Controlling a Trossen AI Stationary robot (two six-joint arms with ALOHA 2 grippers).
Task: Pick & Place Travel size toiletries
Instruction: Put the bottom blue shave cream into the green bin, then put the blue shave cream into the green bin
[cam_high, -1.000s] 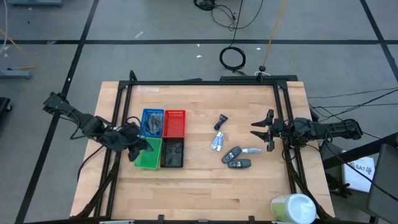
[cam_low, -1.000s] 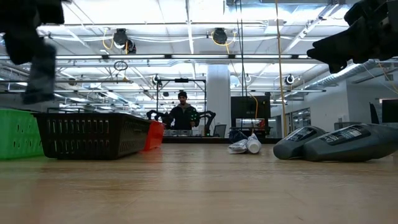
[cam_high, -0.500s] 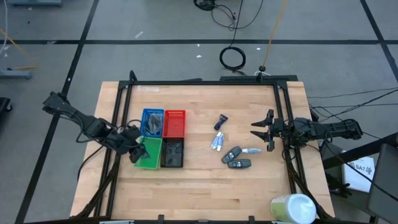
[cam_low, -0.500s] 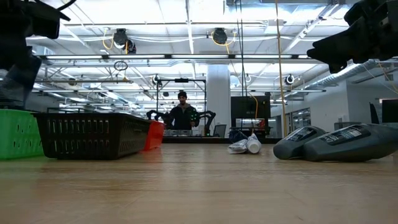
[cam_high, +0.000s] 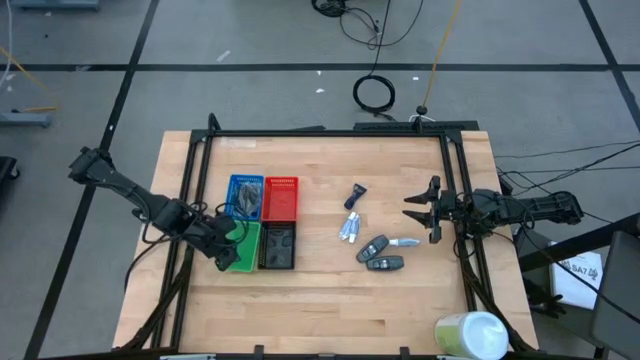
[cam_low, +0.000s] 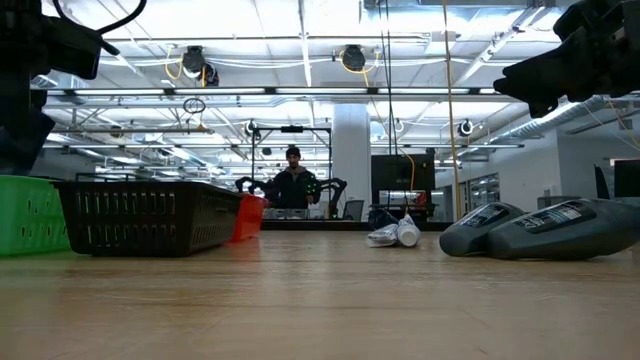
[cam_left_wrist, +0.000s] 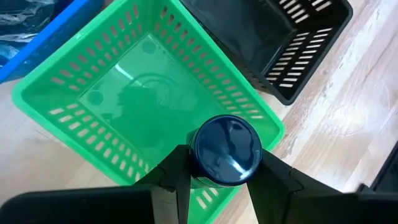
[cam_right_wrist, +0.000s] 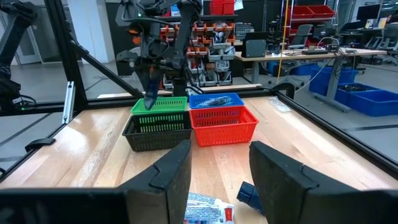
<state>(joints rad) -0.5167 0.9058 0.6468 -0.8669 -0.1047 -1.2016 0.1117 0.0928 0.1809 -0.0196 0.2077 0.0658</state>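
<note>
Left pincer (cam_left_wrist: 217, 186) shifted over green tray (cam_left_wrist: 74, 74) edge, gripping dark-capped bottle (cam_left_wrist: 225, 151); right pincer (cam_right_wrist: 217, 180) parted, empty.

Bright trays and dark packs on a light wood table

The green tray (cam_high: 240, 246), black tray (cam_high: 277, 246), blue tray (cam_high: 244, 196) and red tray (cam_high: 281, 197) all have rows of little slots. Two packs (cam_high: 379, 255) are dark grey. The round cap (cam_left_wrist: 225, 151) is shiny dark blue.

Four trays (cam_high: 263, 222) left of the loose toiletries (cam_high: 372, 240) on the table (cam_high: 330, 310).
</note>
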